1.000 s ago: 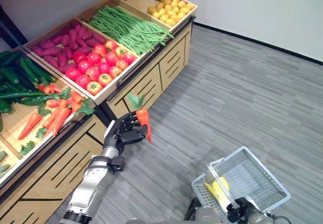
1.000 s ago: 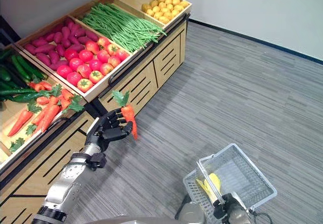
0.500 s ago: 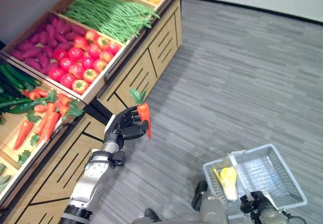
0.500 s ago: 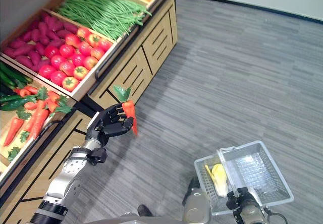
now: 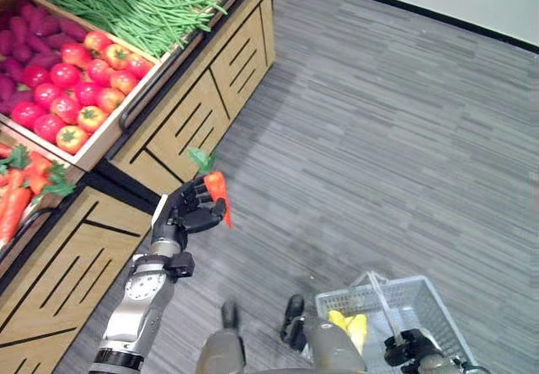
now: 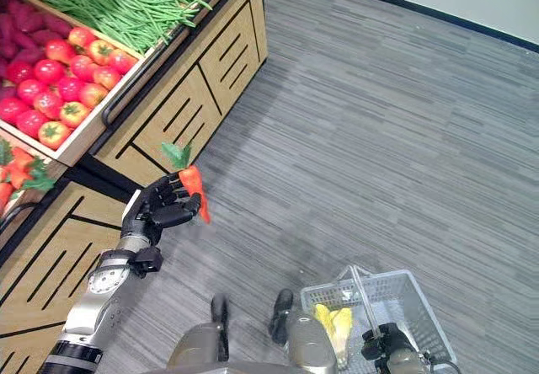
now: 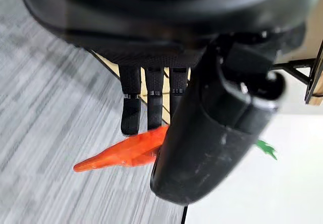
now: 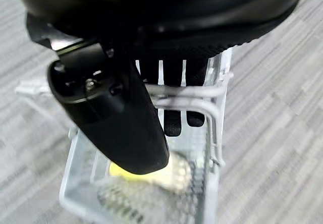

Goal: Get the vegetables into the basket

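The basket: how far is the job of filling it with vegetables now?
Done: a yellow vegetable already lies in the basket, which the right hand carries by its handle. In hand: the left hand has its fingers curled round a carrot, held over the floor beside the stand, apart from the basket. Left: putting this carrot in the basket.

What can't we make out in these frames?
- Carrot: leaf end mostly hidden behind the left hand's thumb in the left wrist view.
- Yellow vegetable in the basket: kind unclear, blurred in the right wrist view, partly behind the robot's leg in the eye views.
- Right hand: curled on the basket handle, grip partly covered by its thumb.
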Controlling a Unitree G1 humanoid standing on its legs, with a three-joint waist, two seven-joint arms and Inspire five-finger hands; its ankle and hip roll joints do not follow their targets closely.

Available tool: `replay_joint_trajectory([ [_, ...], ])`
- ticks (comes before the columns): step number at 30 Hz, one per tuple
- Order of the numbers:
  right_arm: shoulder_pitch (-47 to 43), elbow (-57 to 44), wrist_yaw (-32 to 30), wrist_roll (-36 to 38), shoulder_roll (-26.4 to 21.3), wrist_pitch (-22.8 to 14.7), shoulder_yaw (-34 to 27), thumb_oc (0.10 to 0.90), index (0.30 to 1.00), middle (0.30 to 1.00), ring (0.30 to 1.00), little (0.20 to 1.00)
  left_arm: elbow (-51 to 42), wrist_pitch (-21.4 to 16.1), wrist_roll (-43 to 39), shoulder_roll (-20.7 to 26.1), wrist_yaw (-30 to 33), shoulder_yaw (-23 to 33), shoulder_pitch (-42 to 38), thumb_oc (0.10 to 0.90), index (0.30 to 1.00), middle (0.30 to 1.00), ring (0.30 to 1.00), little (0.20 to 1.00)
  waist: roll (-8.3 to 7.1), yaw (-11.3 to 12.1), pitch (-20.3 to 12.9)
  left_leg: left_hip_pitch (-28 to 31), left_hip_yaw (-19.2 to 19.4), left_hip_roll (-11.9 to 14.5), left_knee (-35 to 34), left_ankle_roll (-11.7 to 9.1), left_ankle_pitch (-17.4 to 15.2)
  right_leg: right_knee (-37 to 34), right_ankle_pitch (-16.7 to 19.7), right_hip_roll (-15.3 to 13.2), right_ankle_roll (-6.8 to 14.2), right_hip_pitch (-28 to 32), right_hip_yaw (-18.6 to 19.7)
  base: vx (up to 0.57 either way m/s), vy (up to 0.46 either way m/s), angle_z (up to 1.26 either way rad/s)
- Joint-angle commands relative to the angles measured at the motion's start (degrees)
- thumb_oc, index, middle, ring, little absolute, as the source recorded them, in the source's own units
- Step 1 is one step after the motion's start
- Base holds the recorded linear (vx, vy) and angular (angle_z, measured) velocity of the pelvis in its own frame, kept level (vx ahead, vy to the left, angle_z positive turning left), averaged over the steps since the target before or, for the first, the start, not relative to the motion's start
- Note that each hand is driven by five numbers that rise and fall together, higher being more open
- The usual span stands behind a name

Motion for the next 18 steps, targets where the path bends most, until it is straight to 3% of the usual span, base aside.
replay_joint_trajectory([
  [1, -0.13, 2.24, -0.84, -0.67, -3.01, -0.57, 1.44, 0.400, 0.300, 0.300, 0.300, 0.300, -6.64, -6.81, 2.48, 2.13, 0.63, 3.25, -1.46, 0.400, 0.300, 0.300, 0.300, 0.300, 0.61, 0.76, -2.52, 0.67, -2.40, -3.94, 6.23, 4.59, -2.19, -4.89, -0.16, -5.03, 5.80, 5.28, 9.24, 0.29, 0.398, -0.69],
  [2, -0.12, 2.24, -0.84, -0.67, -3.01, -0.57, 1.43, 0.400, 0.300, 0.300, 0.300, 0.300, -6.63, -6.81, 2.48, 2.14, 0.63, 3.24, -1.47, 0.400, 0.300, 0.300, 0.300, 0.300, 0.61, 0.89, -2.51, 0.63, -2.28, -3.90, 6.37, 4.59, -2.30, -4.86, -0.16, -5.01, 5.80, 5.23, 9.37, 0.34, 0.443, -1.23],
  [4, -0.80, 2.03, -1.03, 0.52, -2.54, -0.81, -0.06, 0.400, 0.300, 0.300, 0.300, 0.300, -7.23, -6.97, 4.16, 3.71, -0.67, 2.65, -1.00, 0.400, 0.300, 0.300, 0.300, 0.300, 1.40, 1.20, -2.93, 0.49, 0.84, -5.65, 10.84, 7.22, -5.94, -4.95, 2.34, -7.09, 7.72, 6.37, 11.07, 0.28, 0.449, -1.23],
  [5, -0.79, 2.01, -1.04, 0.52, -2.52, -0.80, -0.07, 0.400, 0.300, 0.300, 0.300, 0.300, -7.19, -7.00, 4.16, 3.73, -0.68, 2.64, -1.02, 0.400, 0.300, 0.300, 0.300, 0.300, 1.39, 1.44, -2.91, 0.48, 1.08, -5.60, 10.96, 7.27, -6.06, -4.96, 2.40, -7.08, 7.77, 6.31, 11.32, 0.26, 0.559, -0.65],
  [6, -1.82, 0.84, -1.27, 0.92, -2.40, -0.92, -0.07, 0.400, 0.300, 0.300, 0.300, 0.300, -7.30, -7.22, 4.23, 5.32, -0.96, 2.95, -0.72, 0.400, 0.300, 0.300, 0.300, 0.300, 1.84, 1.60, -2.79, 0.36, 3.53, -5.99, 12.38, 8.60, -7.14, -4.33, 6.15, -8.11, 8.82, 5.06, 12.49, 0.12, 0.389, -0.43],
  [8, -2.92, -0.10, -1.32, 0.57, -1.92, -0.96, 1.10, 0.400, 0.300, 0.300, 0.300, 0.300, -6.68, -7.14, 4.05, 6.35, -0.71, 2.75, -1.58, 0.400, 0.300, 0.300, 0.300, 0.300, 2.02, 2.36, -2.89, 0.60, 5.53, -5.81, 11.68, 9.76, -7.85, -4.57, 7.99, -8.61, 9.42, 3.39, 12.86, 0.11, 0.385, -0.88],
  [10, -3.30, -0.14, -1.36, 0.64, -1.60, -0.87, 1.39, 0.400, 0.300, 0.300, 0.300, 0.300, -6.24, -7.05, 4.06, 6.54, -0.68, 2.66, -1.95, 0.400, 0.300, 0.300, 0.300, 0.300, 2.00, 2.75, -2.85, 0.62, 6.20, -5.73, 11.50, 10.15, -7.90, -4.40, 8.56, -8.59, 9.54, 2.76, 12.95, 0.03, 0.158, -0.88],
  [15, -4.43, -1.21, -1.56, 2.05, -0.19, -0.63, 1.21, 0.400, 0.300, 0.300, 0.300, 0.300, -4.92, -5.93, 5.83, 8.29, -1.25, 1.07, -3.73, 0.400, 0.300, 0.300, 0.300, 0.300, 1.57, 3.47, -2.84, 1.33, 8.82, -6.03, 9.56, 11.12, -8.18, -5.80, 10.56, -9.95, 11.36, 2.52, 8.71, 0.02, 0.175, -0.33],
  [18, -5.23, -1.44, -1.52, 2.29, -0.54, -0.35, 1.10, 0.400, 0.300, 0.300, 0.300, 0.300, -3.97, -5.24, 6.74, 8.97, -2.31, -0.48, -4.04, 0.400, 0.300, 0.300, 0.300, 0.300, 1.57, 3.14, -2.84, 1.64, 9.36, -6.31, 9.15, 11.24, -8.01, -6.56, 12.49, -10.43, 12.05, 2.48, 9.13, -0.03, 0.054, -0.34],
])
